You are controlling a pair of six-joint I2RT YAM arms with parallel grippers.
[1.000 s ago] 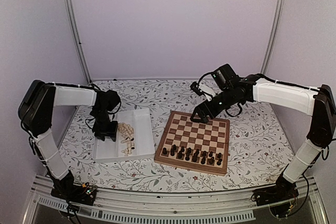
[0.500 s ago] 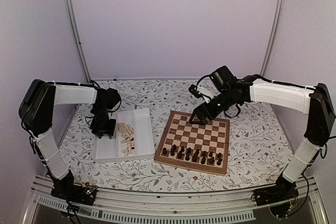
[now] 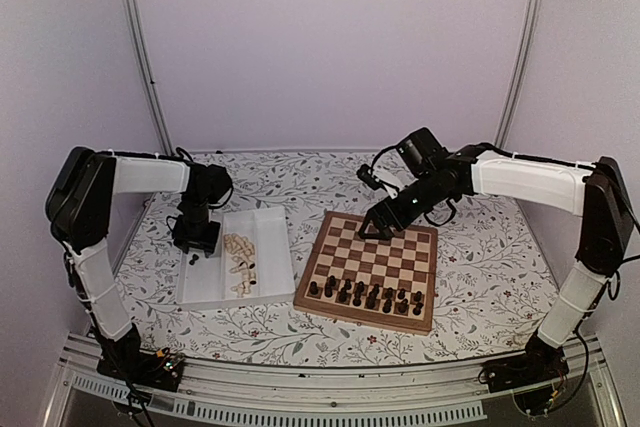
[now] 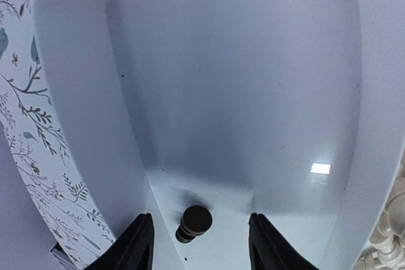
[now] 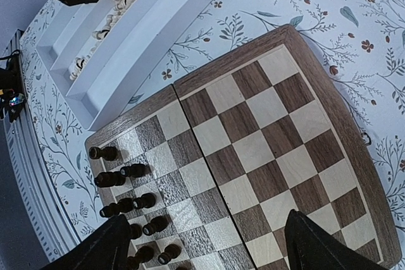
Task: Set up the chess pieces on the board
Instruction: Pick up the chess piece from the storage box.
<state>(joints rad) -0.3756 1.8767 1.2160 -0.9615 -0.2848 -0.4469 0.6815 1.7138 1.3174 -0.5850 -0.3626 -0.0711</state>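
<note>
Floral cloth point(image 3: 490, 277) covered the table in the top view, which held one board point(image 3: 378, 252), one white tray point(image 3: 283, 272) at its 9 o'clock, and two arms. Dark chessmen point(image 3: 370, 295) stood in two rows along the board's 6 o'clock edge, too small to count surely. One heap of pale chessmen point(image 3: 238, 262) lay in the tray's middle compartment and one lone dark piece point(image 3: 192, 260) in its left. The left gripper point(image 3: 197, 240) hung just at that piece's 12 o'clock; a second earlier it sat lower and covered that spot. The right gripper point(image 3: 372, 230) hovered over the board's 12 o'clock rows, having barely moved. From the left wrist, the dark piece point(image 4: 193, 222) rested on the tray point(image 4: 82, 131) floor within the left gripper point(image 4: 200, 217), whose half-parted fingers point(image 4: 136, 248) held nothing. From the right wrist, the right gripper point(image 5: 207, 219) stood wide apart and empty above bare squares of the board point(image 5: 253, 150), with dark chessmen point(image 5: 130, 207) at 8 o'clock and the tray point(image 5: 136, 49) at 10 o'clock.
</note>
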